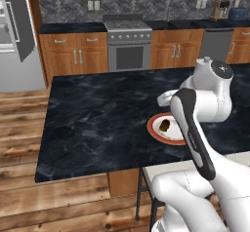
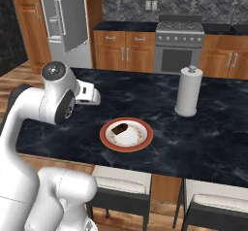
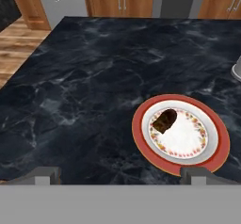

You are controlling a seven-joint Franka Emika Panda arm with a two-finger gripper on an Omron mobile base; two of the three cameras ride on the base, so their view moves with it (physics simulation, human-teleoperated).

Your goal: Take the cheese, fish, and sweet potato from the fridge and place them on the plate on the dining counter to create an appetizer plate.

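The plate, white with a broad red-brown rim, sits on the black marbled dining counter near its front edge. On the plate's left side lies the dark reddish-brown sweet potato, also seen in the base views. My gripper hovers above the counter just left of the plate, open, its fingertips wide apart with nothing between them. The light-grey fridge stands far back with its door open. Cheese and fish are out of view.
A white paper towel roll stands upright on the counter right of the plate. Two stools tuck under the counter's near edge. A stove and wooden cabinets line the back wall. Wood floor lies left of the island.
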